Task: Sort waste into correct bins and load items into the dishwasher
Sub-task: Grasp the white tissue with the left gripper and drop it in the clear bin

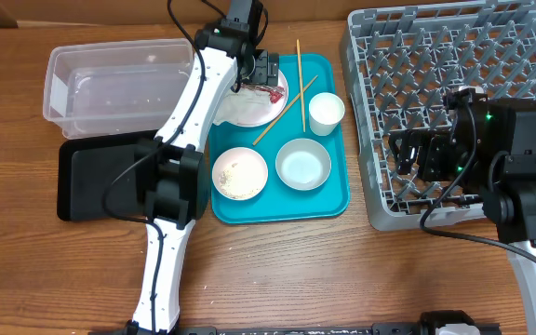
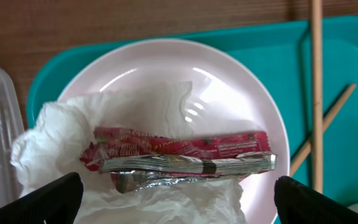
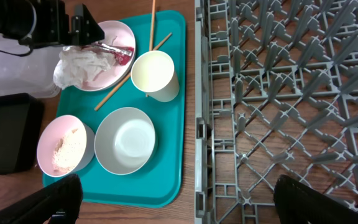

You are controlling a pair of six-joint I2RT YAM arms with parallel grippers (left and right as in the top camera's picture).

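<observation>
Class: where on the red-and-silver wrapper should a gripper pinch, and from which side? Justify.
Probably best: pinch the wrapper at its middle, across its narrow width, coming straight down from above. It lies flat and elongated on the crumpled napkin on the pink plate, so only its long edges offer opposing faces.

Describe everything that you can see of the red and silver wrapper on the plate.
The wrapper is a long, flat, crinkled packet, red with small print on one face and shiny silver foil along its lower edge. It lies crosswise on the crumpled white napkin, over the pale pink plate. The open left gripper hovers above, one finger either side.
</observation>
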